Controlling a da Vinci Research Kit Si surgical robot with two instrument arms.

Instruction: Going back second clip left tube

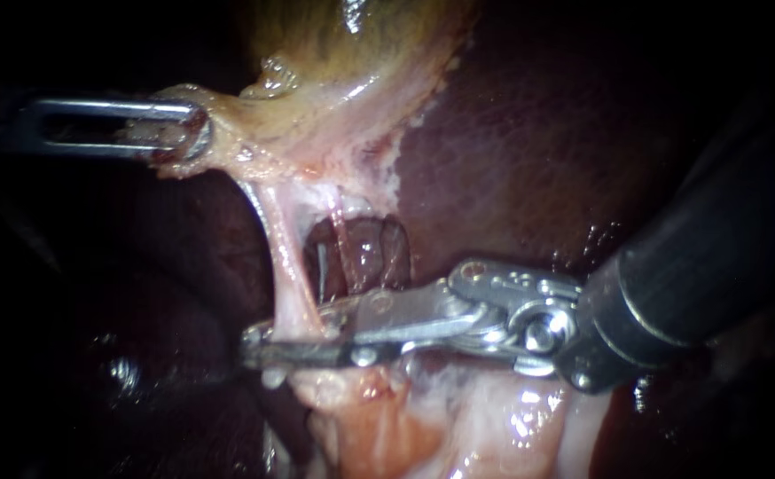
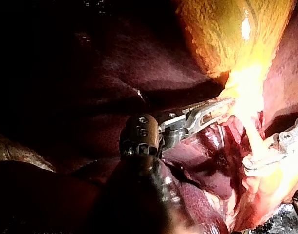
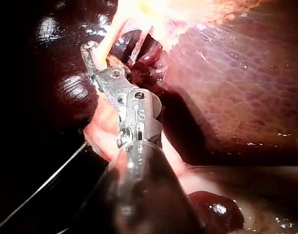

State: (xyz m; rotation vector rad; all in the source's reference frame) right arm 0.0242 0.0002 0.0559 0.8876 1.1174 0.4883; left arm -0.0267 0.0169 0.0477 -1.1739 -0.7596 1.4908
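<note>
At the centre of the endoscope view, the pale left tube (image 1: 285, 266) runs taut from the gallbladder (image 1: 343, 53) down towards the lower tissue, with a dark window and a thinner tube just beside it. From the left, my left instrument's pincer (image 1: 194, 131) is clamped on a flap of gallbladder tissue, pulling it sideways. This likely serves to stretch the tubes and expose them against the dark red liver (image 1: 529, 151). From the right, my right instrument's pincer (image 1: 288, 330) lies across the foot of the left tube, its two halves close together and pressed on the tube from both sides. No clip can be made out on the tube, as the metal hides that spot. Since the task is to draw back, I judge the pincer must release first.
</note>
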